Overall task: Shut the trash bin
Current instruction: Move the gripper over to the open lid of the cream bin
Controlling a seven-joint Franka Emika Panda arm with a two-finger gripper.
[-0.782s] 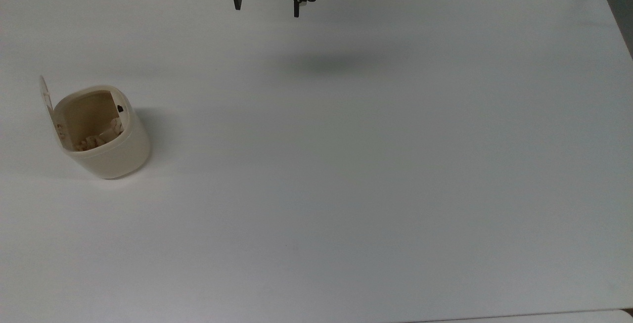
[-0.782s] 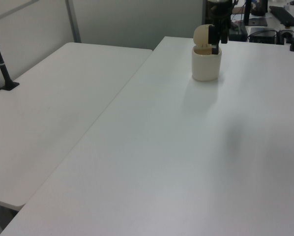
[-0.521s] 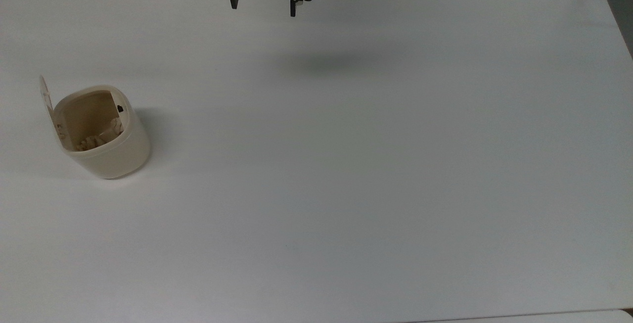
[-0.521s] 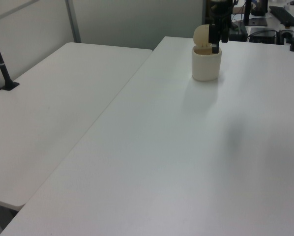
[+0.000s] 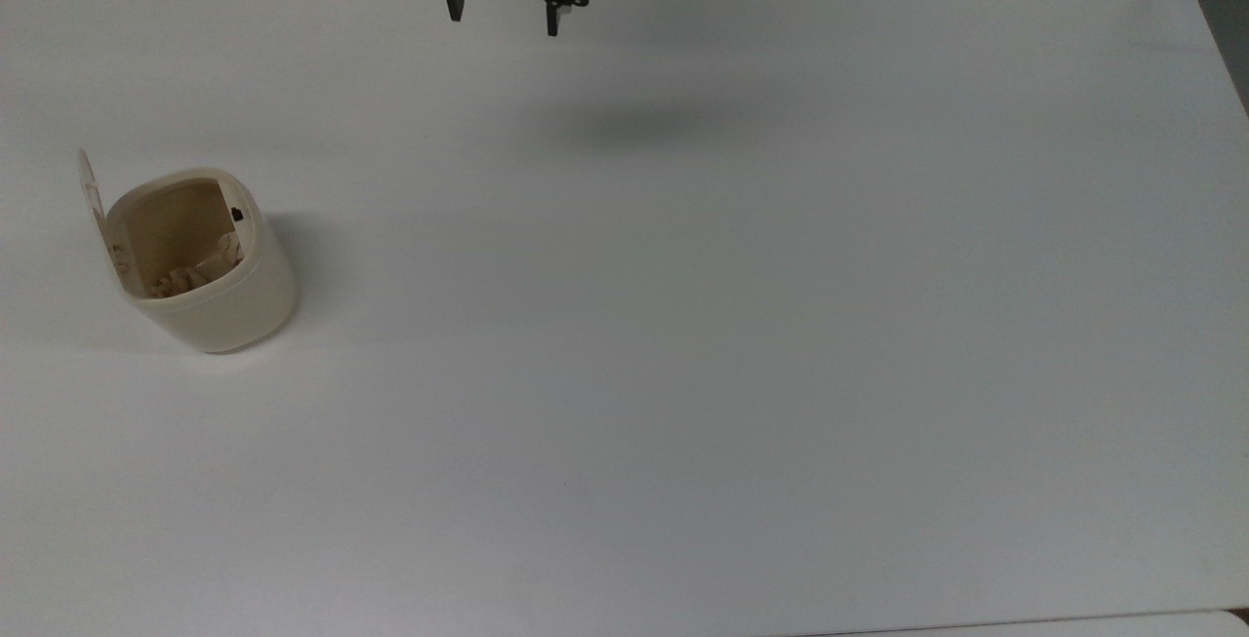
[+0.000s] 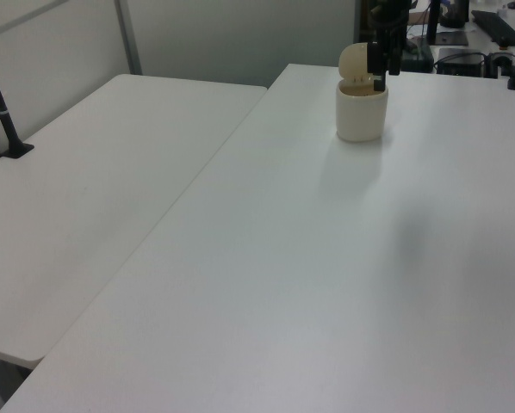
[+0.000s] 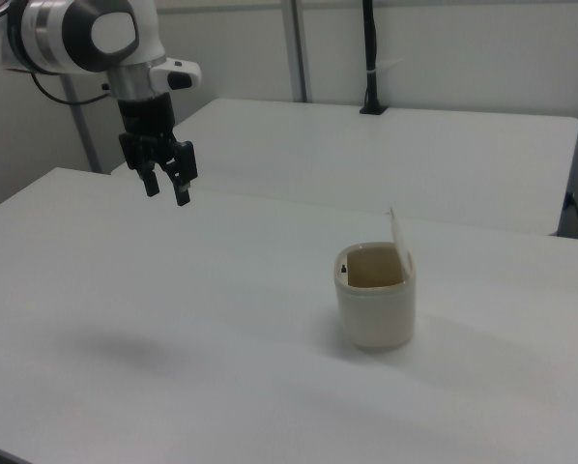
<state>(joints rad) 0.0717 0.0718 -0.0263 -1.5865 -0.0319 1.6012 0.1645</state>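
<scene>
A lab or office workroom: plain white tables (image 7: 270, 387) pushed side by side, black clamp-on poles (image 7: 370, 58) at their edges, grey partition walls (image 6: 232, 34), cabled equipment (image 6: 464, 60) behind.

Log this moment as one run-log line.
gripper: open, raised, empty | cream plastic trash bin: lid upright, open | contact: none | white table

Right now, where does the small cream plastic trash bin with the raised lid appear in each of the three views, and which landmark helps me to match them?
Top view: the small cream plastic trash bin stands at the picture's left, lid up.
Left view: it stands at the upper right of centre, partly behind the black gripper.
Right view: it stands right of centre.
Shared landmark: the black gripper, open above the white table.
</scene>
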